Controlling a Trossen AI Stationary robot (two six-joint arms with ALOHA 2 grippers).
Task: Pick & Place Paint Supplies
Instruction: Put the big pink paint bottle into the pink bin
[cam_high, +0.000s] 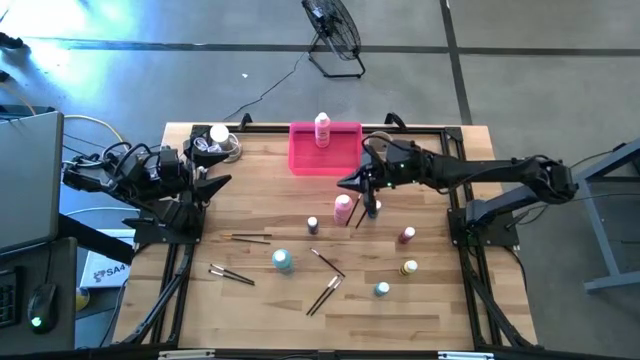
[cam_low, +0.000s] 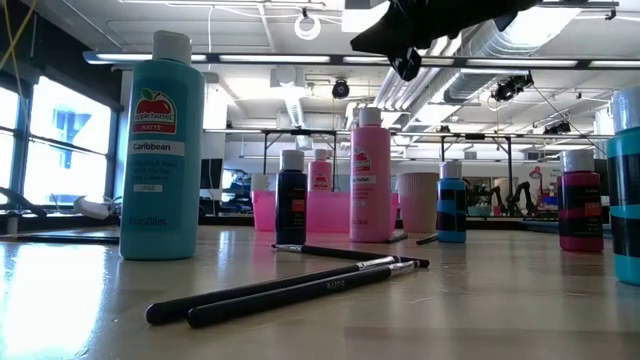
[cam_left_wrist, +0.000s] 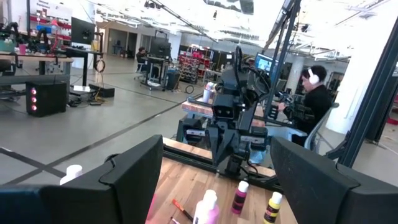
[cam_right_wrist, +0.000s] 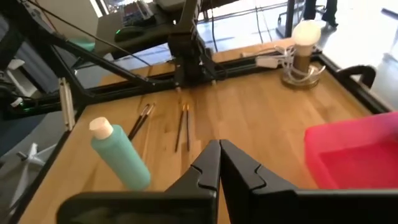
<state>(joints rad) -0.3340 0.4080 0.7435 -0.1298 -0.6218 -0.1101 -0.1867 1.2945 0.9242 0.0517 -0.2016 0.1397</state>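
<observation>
Right gripper (cam_high: 352, 184) is pinched fully shut with nothing in it, hovering mid-frame right above the pink bottle (cam_high: 343, 207). Another pink bottle (cam_high: 322, 128) stands in the pink tray (cam_high: 305, 160), top center. Left gripper (cam_high: 222, 183) waits wide open, upper left.

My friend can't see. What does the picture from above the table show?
Two dark robot arms reach over a wooden table scattered with paint bottles and brushes. The right gripper, fingers shut, hovers by a pink bottle near the bright pink tray, which holds another bottle. The left gripper waits open at the left edge.
</observation>
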